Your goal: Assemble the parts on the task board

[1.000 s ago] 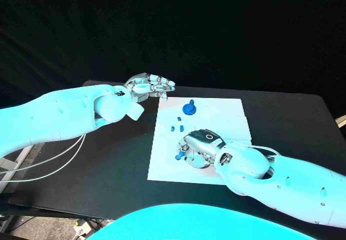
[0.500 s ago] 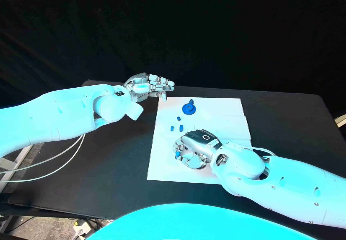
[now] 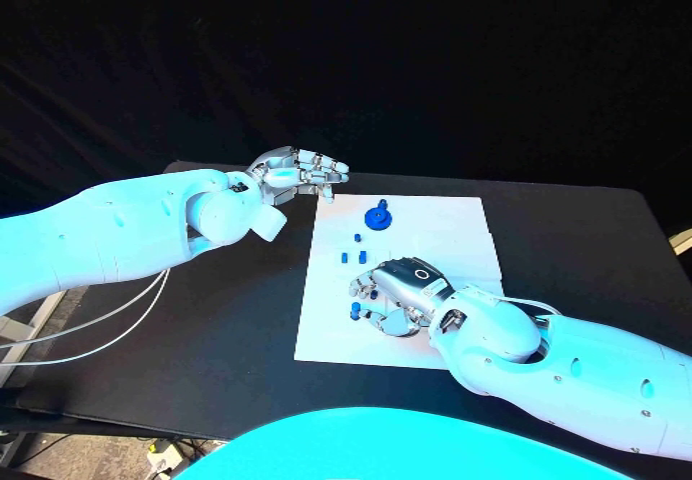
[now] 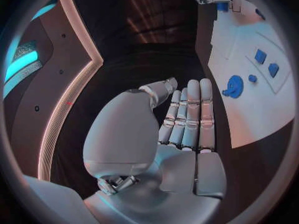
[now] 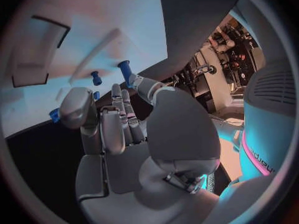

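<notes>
In the head view, the white task board point(image 3: 462, 235) is seen lying flat in the middle of the black table point(image 3: 216, 340). The left hand point(image 3: 299, 172) is seen at the upper left of the frame, just past the board's far left corner. Its fingers are nearly straight, and nothing is seen held in it. A round blue part point(image 3: 378, 217) is seen near the top of the board. Two small blue parts point(image 3: 356, 238) are seen a little lower, close together. The right hand point(image 3: 397, 295) is seen in the lower middle of the frame, down on the board. A small blue part point(image 3: 356, 312) is seen at its fingertips, at the hand's left side. It cannot be told from this view if that part is gripped or only touched.

In the left wrist view, the left hand point(image 4: 184, 122) is seen in the middle of the circle. Its fingers are laid side by side and nothing is held in them. The task board point(image 4: 261, 94) is seen at the right side of the circle. The round blue part point(image 4: 234, 86) and small blue parts point(image 4: 261, 56) are seen on it.

In the right wrist view, the right hand point(image 5: 118, 129) is seen in the middle of the circle, with its fingers bent toward the board point(image 5: 99, 40). A blue part point(image 5: 126, 70) is seen at the fingertips in the upper middle. Other small blue parts point(image 5: 96, 77) are seen beside it. A firm grip cannot be told here either.
</notes>
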